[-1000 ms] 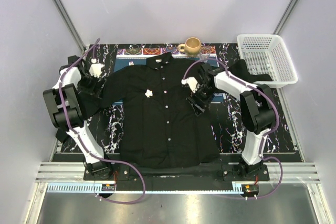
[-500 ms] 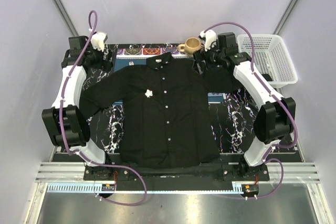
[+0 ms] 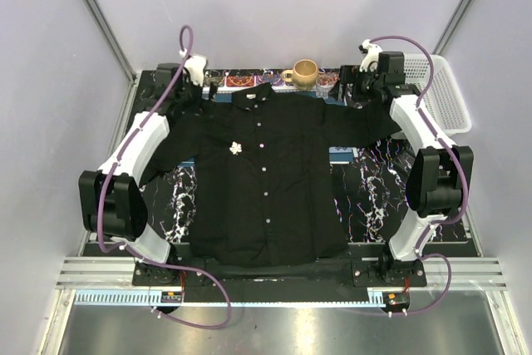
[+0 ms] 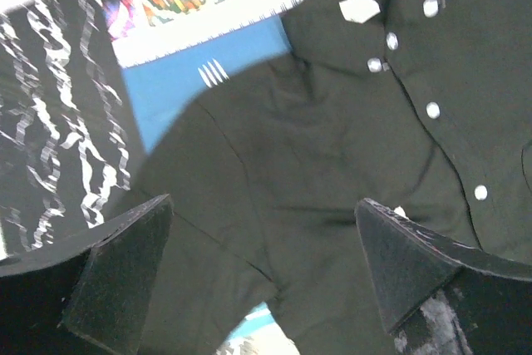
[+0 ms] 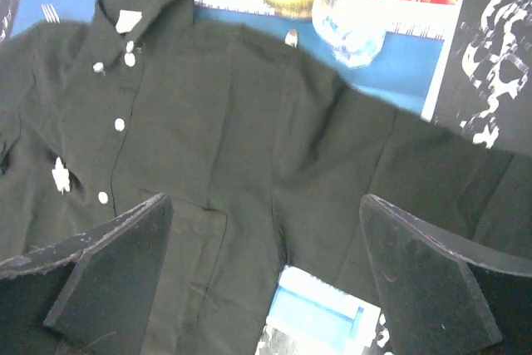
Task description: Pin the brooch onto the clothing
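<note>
We see the black shirt [image 3: 262,197] spread front-up on the marbled table [image 3: 366,197], its collar at the far side and its sleeves out to the left and right. The brooch [image 3: 235,149] sits on the chest, just left of the button row. Our left gripper [image 3: 184,89] hangs over the far left shoulder, fingers spread wide and holding nothing. Our right gripper [image 3: 353,87] hangs over the far right sleeve, equally wide and empty. A yellow cup [image 3: 304,72] and a glass [image 3: 324,82] stand beyond the collar, and a white basket [image 3: 432,97] is at the far right.
</note>
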Motion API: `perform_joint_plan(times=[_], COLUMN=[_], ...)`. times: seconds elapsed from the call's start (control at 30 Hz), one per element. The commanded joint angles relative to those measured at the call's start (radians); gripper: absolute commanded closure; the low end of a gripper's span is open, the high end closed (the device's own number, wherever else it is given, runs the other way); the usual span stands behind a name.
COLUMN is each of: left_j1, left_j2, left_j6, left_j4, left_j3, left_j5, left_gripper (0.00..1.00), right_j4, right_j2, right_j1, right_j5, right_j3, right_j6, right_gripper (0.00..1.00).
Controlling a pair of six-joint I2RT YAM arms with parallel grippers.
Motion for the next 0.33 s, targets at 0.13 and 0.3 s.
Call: perform_joint_plan(times=[0.13,0.3], left_j1=[-0.03,-0.03], left_j2=[-0.007,-0.01], left_j6=[-0.057,-0.027], left_j4=[0.082,0.086], left_j3=[-0.122,-0.122], left_j5=[-0.118,-0.125], left_gripper=[0.01,0.01], right_j4=[0.006,0.012], right_j2=[-0.033,-0.042], right_j1=[0.014,0.016], right_j5=[-0.067,-0.069], right_j3=[-0.141,-0.159], right_j6=[-0.046,-0.046], right_gripper=[0.0,0.0])
